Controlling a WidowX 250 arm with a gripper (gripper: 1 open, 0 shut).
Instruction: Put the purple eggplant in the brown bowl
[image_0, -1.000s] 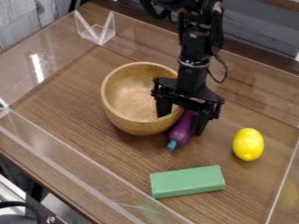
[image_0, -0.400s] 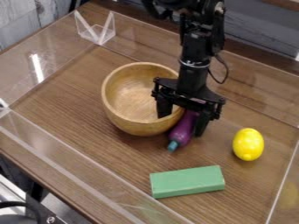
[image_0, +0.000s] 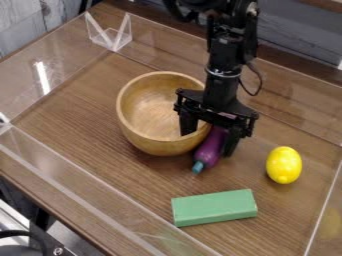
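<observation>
The purple eggplant (image_0: 210, 149) lies on the wooden table just right of the brown bowl (image_0: 150, 110), its teal stem tip pointing toward the front. My gripper (image_0: 214, 135) hangs straight down over the eggplant's upper end, its black fingers (image_0: 187, 122) spread on either side of it. The jaws look open around the eggplant, and the eggplant rests on the table. The bowl is upright and holds nothing.
A yellow lemon (image_0: 283, 165) sits to the right of the eggplant. A green rectangular block (image_0: 214, 208) lies near the front. Clear plastic walls (image_0: 54, 70) ring the table, with a clear stand (image_0: 110, 32) at the back left.
</observation>
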